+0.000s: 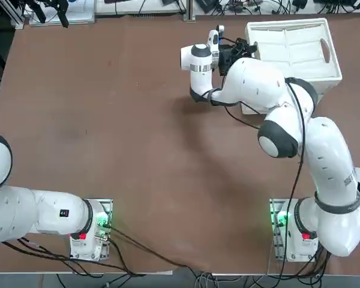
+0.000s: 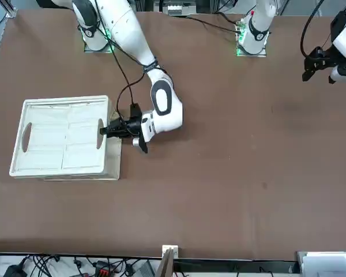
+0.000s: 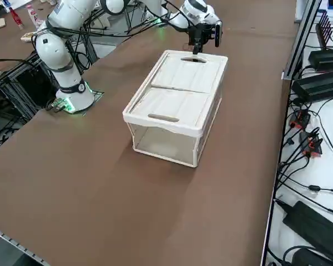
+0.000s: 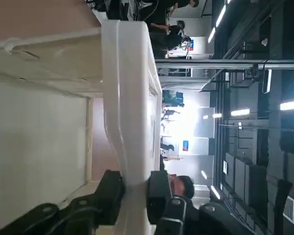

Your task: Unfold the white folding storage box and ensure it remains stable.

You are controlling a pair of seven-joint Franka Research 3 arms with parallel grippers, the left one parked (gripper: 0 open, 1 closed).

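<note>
The white folding storage box [image 3: 201,126] stands upright at the far right of the desk [image 3: 72,188]. Its frame and long sides are raised, but the two end panels with the oval handle slots, the near one [image 3: 169,104] and the far one [image 3: 195,71], lie flat under the top, so the near end [image 3: 165,145] gapes open. The right gripper [image 4: 136,191] is at the far end, its fingers closed down to a narrow grip on the thick rim [image 4: 132,112], one inside, one outside.

From where I stand, the job now seems to be making sure the frame is fully up, then swinging those end panels down. I'd let go by opening squarely and backing straight off; any sideways tug could fold the frame. Then I'd press each panel near its handle slot, gently, until it seats upright against the long walls and braces them.
</note>
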